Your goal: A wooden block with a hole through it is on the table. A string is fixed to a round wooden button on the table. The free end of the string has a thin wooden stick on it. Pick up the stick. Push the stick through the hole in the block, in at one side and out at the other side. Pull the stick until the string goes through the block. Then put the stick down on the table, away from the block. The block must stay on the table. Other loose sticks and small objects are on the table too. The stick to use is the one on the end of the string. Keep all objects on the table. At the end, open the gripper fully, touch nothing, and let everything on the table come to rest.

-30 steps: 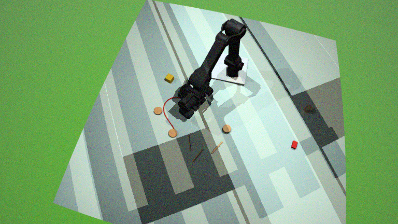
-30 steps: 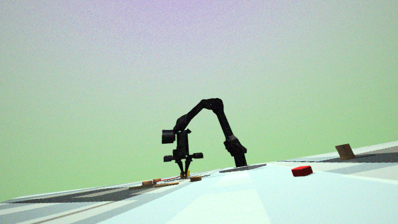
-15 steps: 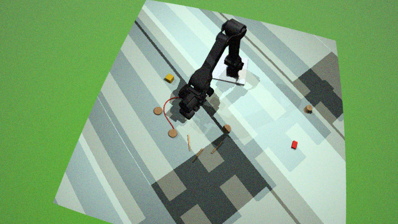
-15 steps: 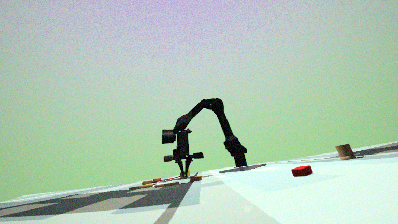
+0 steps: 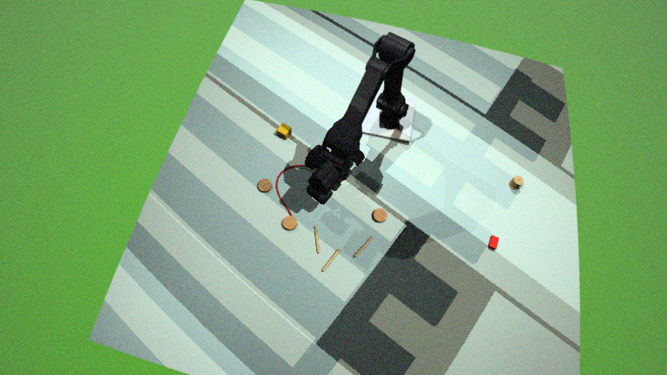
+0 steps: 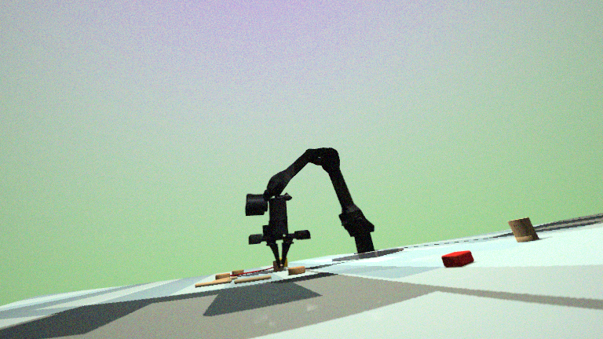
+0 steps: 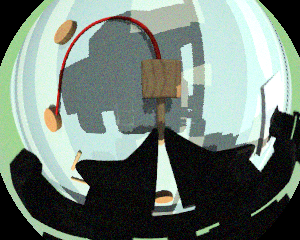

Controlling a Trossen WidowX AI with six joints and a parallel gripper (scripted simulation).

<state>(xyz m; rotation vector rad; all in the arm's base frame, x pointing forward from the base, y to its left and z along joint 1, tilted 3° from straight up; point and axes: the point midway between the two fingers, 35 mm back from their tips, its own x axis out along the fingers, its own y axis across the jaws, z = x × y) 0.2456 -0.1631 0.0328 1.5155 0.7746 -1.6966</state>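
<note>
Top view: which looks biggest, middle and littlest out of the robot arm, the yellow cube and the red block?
1. Robot arm, by far the largest.
2. Yellow cube.
3. Red block, only slightly smaller looking than the cube, so that order is unsure.
</note>
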